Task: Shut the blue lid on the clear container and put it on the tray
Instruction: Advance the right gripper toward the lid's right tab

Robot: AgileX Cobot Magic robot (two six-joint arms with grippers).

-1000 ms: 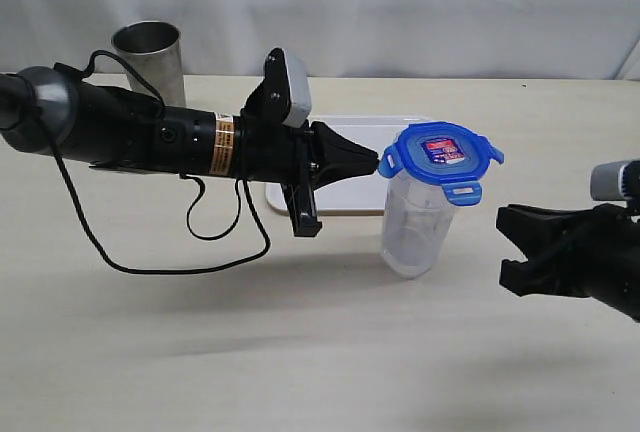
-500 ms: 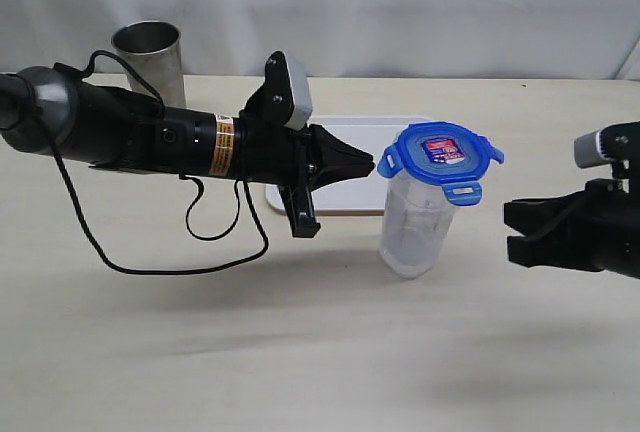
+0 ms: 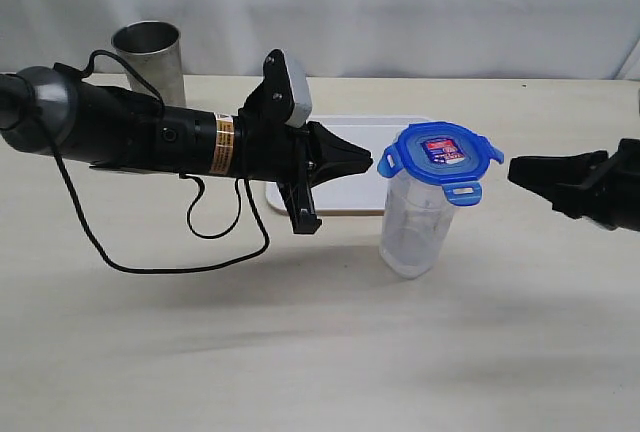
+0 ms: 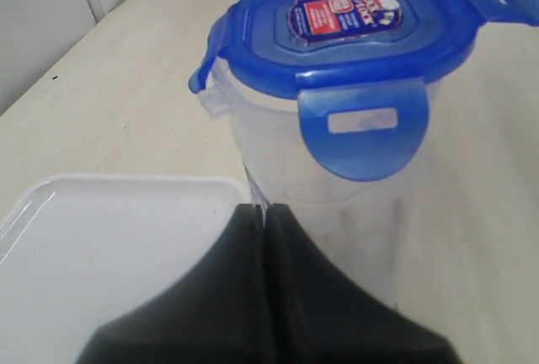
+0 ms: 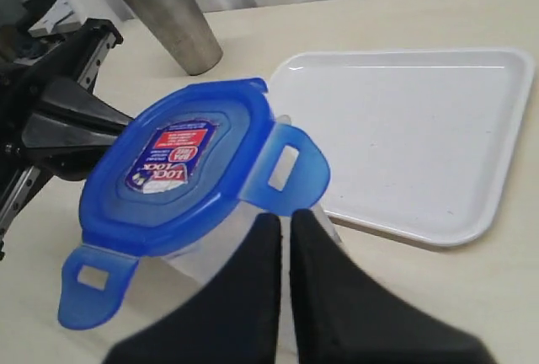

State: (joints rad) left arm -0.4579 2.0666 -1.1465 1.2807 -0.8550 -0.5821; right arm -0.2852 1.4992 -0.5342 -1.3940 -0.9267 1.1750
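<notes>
Broadly, the table point(image 3: 320, 352) carries everything. The tray point(image 3: 345, 197) lies flat towards its back, bare in the right wrist view, and a steel cup point(image 3: 150, 57) stands well off at the far left, out of play.

The container point(image 3: 412, 227) stands upright on the table just in front of the tray's near right corner, not on it. The lid point(image 3: 440, 152) sits on its mouth, label up and roughly level. One flap point(image 4: 362, 128), seen from the left wrist, hangs down against the wall. At least two others point(image 5: 286, 166) stick outward, so the lid looks seated but not fully locked.

The left gripper point(image 3: 366, 162) has its jaws pressed together on nothing, its tip just beside the lid's left edge, whether touching or not I cannot tell. The right gripper point(image 3: 518, 172) is likewise closed and empty, level with the lid but apart from it on the other side.

Closing appears to be the step in hand. Next, I judge, each raised flap needs a downward push from a closed tip while the container is steadied against tipping. Only then should a gripper spread its jaws, take the body and lift it back onto the tray.
</notes>
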